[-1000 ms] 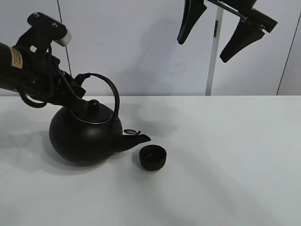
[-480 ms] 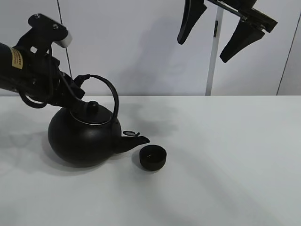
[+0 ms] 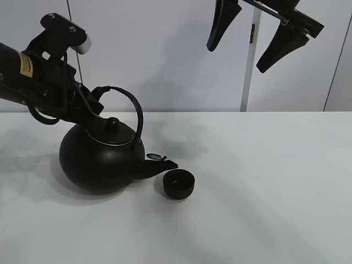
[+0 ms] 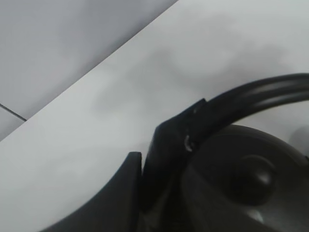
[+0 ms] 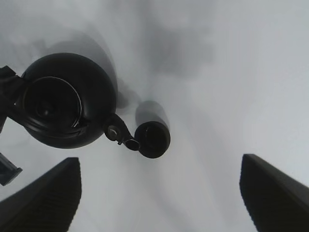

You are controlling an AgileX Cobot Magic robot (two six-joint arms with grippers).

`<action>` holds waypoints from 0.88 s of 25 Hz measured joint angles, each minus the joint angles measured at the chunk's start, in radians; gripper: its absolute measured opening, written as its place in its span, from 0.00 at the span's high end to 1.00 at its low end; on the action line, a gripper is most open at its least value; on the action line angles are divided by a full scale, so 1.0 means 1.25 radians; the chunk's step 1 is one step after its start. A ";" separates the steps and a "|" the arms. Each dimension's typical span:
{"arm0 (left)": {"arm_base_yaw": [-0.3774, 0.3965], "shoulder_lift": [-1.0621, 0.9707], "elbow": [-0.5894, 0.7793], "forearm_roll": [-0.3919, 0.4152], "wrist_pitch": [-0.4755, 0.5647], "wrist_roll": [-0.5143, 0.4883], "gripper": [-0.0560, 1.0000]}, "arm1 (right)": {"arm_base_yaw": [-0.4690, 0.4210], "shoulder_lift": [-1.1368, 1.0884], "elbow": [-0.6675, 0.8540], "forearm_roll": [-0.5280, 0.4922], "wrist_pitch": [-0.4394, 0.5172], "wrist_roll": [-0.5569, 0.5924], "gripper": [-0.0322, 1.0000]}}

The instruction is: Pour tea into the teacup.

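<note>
Left pincer (image 3: pixel 94 97) pinched on the handle (image 3: pixel 132 105) of the kettle (image 3: pixel 102 159); right pincer (image 3: pixel 237 58) spread, empty, high above. Worktop (image 3: pixel 264 192): white, open room across its right half. Teacup (image 3: pixel 179 183): on the worktop, just beside the kettle's spout (image 3: pixel 159 165). Yellow arm label (image 3: pixel 25 63): writing unreadable.

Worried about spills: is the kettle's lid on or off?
On. The lid, knob up, sits in the top of the kettle in the high and right wrist views.
</note>
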 joint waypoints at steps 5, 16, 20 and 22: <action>0.000 0.000 0.000 -0.001 0.004 0.000 0.82 | 0.000 0.000 0.000 0.001 0.000 0.000 0.38; 0.000 0.000 0.000 -0.002 0.010 0.001 0.82 | 0.000 0.000 0.000 0.001 0.000 0.000 0.38; 0.000 0.000 0.000 -0.002 0.011 0.001 0.82 | 0.000 0.000 0.000 0.001 0.000 0.000 0.38; 0.000 0.000 0.000 -0.002 0.011 0.001 0.82 | 0.000 0.000 0.000 0.001 0.000 0.000 0.38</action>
